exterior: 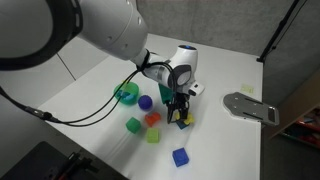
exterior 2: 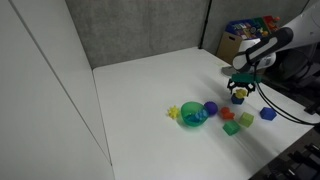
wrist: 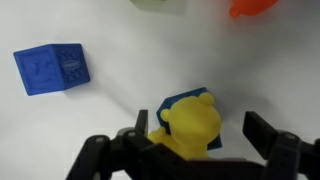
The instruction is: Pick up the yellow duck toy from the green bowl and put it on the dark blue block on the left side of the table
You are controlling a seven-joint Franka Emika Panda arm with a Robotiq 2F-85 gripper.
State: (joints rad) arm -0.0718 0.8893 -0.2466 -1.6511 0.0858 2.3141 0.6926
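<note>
The yellow duck toy [wrist: 188,125] sits on top of the dark blue block [wrist: 197,97] on the white table [wrist: 110,120]. My gripper [wrist: 198,126] hangs right over them, open, with its fingers on either side of the duck and a gap showing on one side. In both exterior views the gripper [exterior: 180,112] [exterior 2: 240,87] stands low over the duck [exterior: 183,120] [exterior 2: 239,98]. The green bowl [exterior: 127,95] [exterior 2: 193,116] stands apart from it, with no duck in it.
Near the bowl lie a purple-blue ball [exterior: 146,102], a red piece [exterior: 153,118], a green cube [exterior: 133,126] and a yellow-green cube [exterior: 153,136]. A brighter blue cube [exterior: 180,157] [wrist: 50,68] lies nearer the table edge. A grey flat object [exterior: 250,107] lies behind.
</note>
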